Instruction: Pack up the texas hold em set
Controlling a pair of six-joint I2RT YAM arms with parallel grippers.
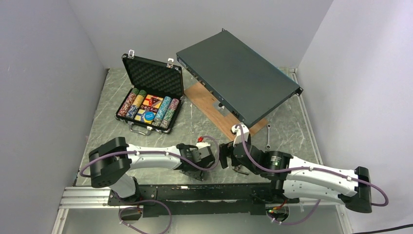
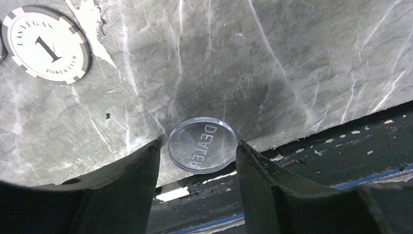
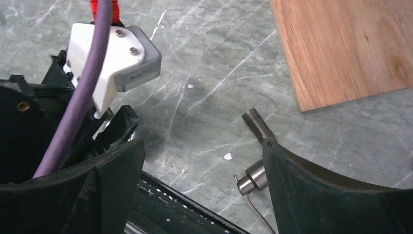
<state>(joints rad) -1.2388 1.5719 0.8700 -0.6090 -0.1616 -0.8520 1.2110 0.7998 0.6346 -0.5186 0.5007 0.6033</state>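
clear acrylic dealer disc (image 2: 202,145) is lying at the near edge of the marble table (image 2: 253,58), between the parted fingers of the left gripper (image 2: 198,146); an off-centre closing is risking flicking it overboard.

even overhead light, soft shadows on the counter (image 1: 195,124); wrist views sharp mid-frame, near fingers dark and blurred at 6 o'clock.
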